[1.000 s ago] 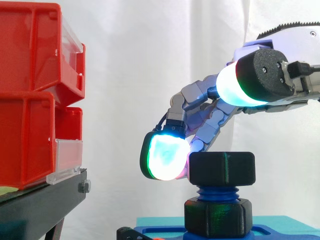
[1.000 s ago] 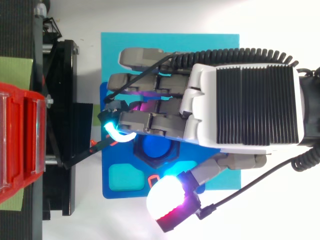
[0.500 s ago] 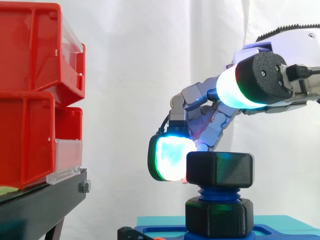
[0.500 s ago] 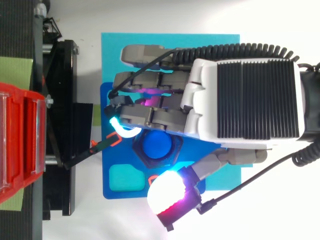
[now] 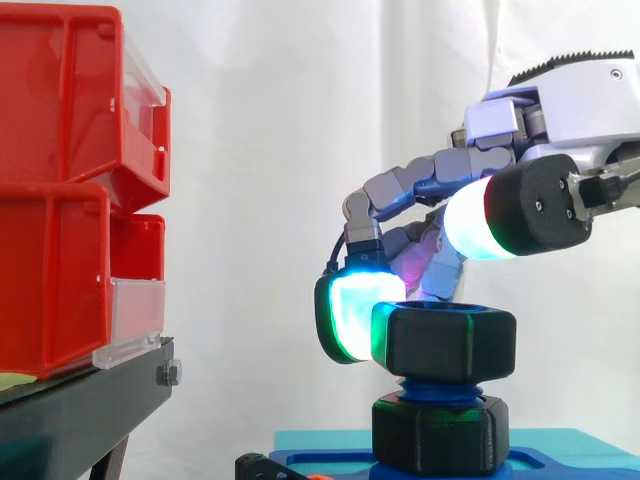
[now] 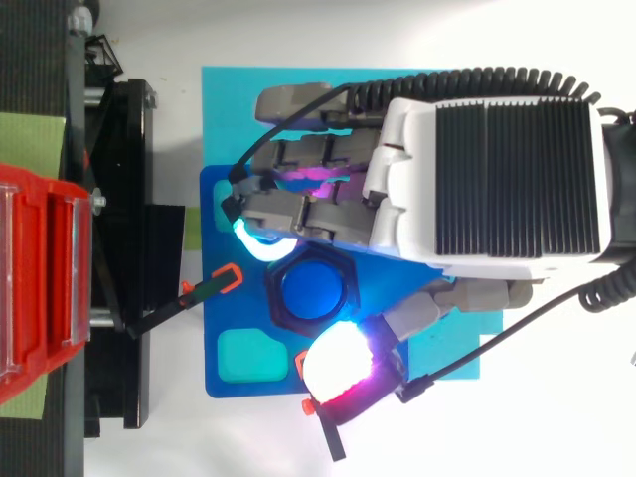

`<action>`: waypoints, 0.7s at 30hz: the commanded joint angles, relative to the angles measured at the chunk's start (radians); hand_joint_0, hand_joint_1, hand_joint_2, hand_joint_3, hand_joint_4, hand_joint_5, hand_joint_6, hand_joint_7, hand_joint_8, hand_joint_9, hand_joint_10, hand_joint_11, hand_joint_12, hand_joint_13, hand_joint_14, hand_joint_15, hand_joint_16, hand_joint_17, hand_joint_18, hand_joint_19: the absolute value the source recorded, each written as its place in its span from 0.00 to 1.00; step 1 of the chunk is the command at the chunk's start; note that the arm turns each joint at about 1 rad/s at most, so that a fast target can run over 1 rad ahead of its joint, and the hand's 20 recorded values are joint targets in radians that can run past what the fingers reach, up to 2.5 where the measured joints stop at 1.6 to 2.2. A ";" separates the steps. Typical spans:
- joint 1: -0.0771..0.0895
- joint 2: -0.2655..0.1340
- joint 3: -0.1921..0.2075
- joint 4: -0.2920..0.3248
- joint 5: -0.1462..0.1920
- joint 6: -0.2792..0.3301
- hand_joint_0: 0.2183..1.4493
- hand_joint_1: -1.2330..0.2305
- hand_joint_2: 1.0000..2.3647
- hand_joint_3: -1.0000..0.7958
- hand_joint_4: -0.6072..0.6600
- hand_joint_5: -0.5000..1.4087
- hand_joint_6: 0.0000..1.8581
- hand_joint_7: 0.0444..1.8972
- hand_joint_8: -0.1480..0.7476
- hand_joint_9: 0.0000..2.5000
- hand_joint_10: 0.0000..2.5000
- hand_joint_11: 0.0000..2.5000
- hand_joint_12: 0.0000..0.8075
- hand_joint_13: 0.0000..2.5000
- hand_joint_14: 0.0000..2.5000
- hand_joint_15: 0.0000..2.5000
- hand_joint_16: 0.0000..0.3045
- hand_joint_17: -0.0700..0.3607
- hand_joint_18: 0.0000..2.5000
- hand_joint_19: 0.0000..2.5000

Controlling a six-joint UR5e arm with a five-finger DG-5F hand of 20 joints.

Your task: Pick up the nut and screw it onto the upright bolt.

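While arched over the blue base [image 6: 212, 378], hand [image 6: 497, 169] curled round the black nut [image 5: 443, 342], one pad [image 5: 348, 312] pressed to its side; nut already lifted and seated on top threads of upright bolt [image 5: 438, 388], seemingly more turns left.

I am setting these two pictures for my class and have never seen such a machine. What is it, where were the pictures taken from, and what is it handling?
This is a robot arm ending in a mechanical hand. One picture looks level from the side, the other straight down. A blue bolt stands upright on a blue plate, with a black nut on its top and a lower nut at its foot. The hand is at the black nut; whether it grips it is unclear. Nearby, red bins sit on a black stand.
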 commanded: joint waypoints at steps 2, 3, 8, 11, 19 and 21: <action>-0.005 0.000 0.000 -0.001 0.000 0.000 0.27 0.64 0.00 0.28 0.59 0.29 0.30 0.70 0.45 0.47 0.00 0.00 0.24 0.30 0.00 0.00 0.04 0.23 0.16 0.00; -0.006 0.000 0.000 -0.001 0.000 0.000 0.27 0.64 0.00 0.28 0.59 0.29 0.30 0.70 0.45 0.48 0.00 0.00 0.24 0.31 0.00 0.00 0.04 0.22 0.16 0.00; -0.009 0.000 0.000 -0.004 -0.005 0.000 0.27 0.65 0.00 0.28 0.57 0.29 0.31 0.66 0.44 0.52 0.00 0.00 0.22 0.33 0.00 0.00 0.03 0.21 0.18 0.00; -0.011 0.000 0.000 -0.004 -0.005 -0.002 0.27 0.65 0.00 0.28 0.57 0.30 0.32 0.65 0.45 0.58 0.00 0.00 0.20 0.35 0.00 0.00 0.02 0.20 0.21 0.00; -0.020 0.000 0.000 -0.004 -0.009 -0.002 0.26 0.64 0.00 0.28 0.55 0.31 0.32 0.66 0.49 0.75 0.00 0.04 0.13 0.47 0.00 0.00 0.01 0.14 0.32 0.00; -0.022 0.000 0.000 -0.004 -0.014 -0.005 0.26 0.64 0.00 0.28 0.54 0.31 0.32 0.67 0.51 0.77 0.00 0.06 0.13 0.49 0.00 0.00 0.02 0.14 0.33 0.00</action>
